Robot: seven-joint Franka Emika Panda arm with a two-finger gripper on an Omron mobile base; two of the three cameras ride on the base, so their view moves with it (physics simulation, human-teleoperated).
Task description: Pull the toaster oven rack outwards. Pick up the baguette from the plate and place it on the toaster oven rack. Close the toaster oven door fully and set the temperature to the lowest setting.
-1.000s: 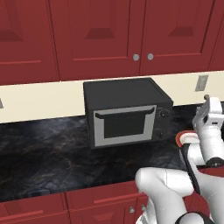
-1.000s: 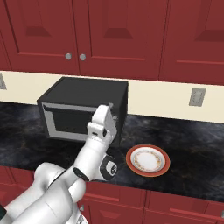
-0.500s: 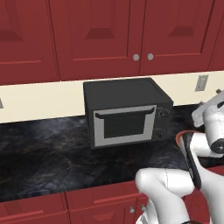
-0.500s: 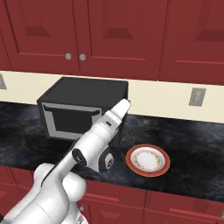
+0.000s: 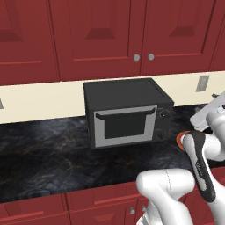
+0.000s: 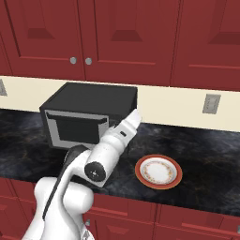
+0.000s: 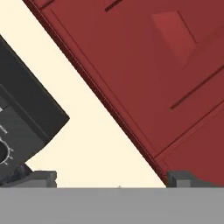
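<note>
Toaster oven point(image 5: 127, 112) sits boxy and black on the dark marbled surface point(image 5: 44, 154), backed up against the cream wall point(image 5: 39, 99) under the red cabinets point(image 5: 96, 35). Its grey toaster oven door point(image 5: 125, 125) is shut flat against the front, dark window in the middle, thin black handle running along the top edge. Two round knobs point(image 5: 163, 114) stack on the panel at the right-hand side.

Over to the right base view: the plate point(image 6: 158, 171), white with the orange-red rim, lies on the surface to the right of the oven, well apart from it, and I can't make out any bread on it from here. In the left base view just a sliver of that rim peeks out behind the white arm.

The arm reaches up and forward, its end standing in front of the oven's right corner in the right base view. From the hand camera the two dark fingers point(image 7: 43, 177) sit far apart at the bottom, spread wide with nothing between them, looking at the cream wall, a red cabinet door and the oven's upper right corner with one knob point(image 7: 3, 153) at the left edge.
</note>
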